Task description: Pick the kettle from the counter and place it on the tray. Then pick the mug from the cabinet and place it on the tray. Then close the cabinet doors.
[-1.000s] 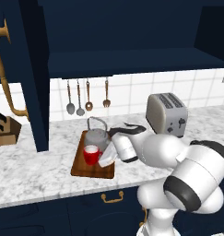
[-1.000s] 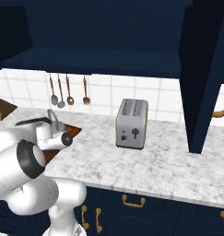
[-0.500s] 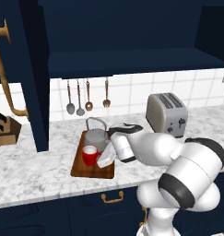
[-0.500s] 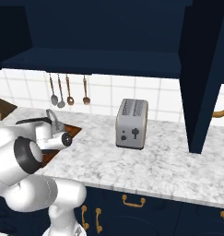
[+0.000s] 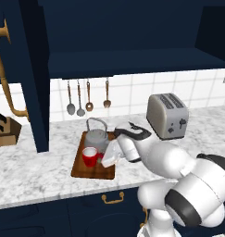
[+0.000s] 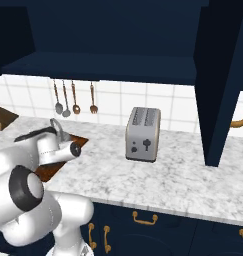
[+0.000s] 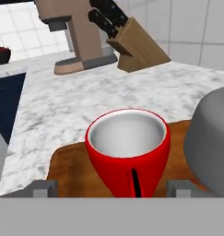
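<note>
The mug (image 7: pixel 128 152) stands on the tray (image 5: pixel 81 167) beside the kettle (image 5: pixel 96 138), centre-left; the hand (image 7: pixel 112 188) seems spread around it, gripping nothing; next, back off toward the cabinet doors (image 5: pixel 34 78).

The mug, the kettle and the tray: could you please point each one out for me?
mug (image 7: pixel 127 156), hand view, on its red outer wall.
kettle (image 5: pixel 96 138), left base view, on its grey body.
tray (image 5: pixel 81 167), left base view, on its bare front-left corner.

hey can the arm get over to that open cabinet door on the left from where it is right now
Probably yes. The tool sits low beside the mug on the tray, and the left cabinet door hangs open just past the tray's end with only bare counter between. It would have to lift clear of the mug first.
</note>
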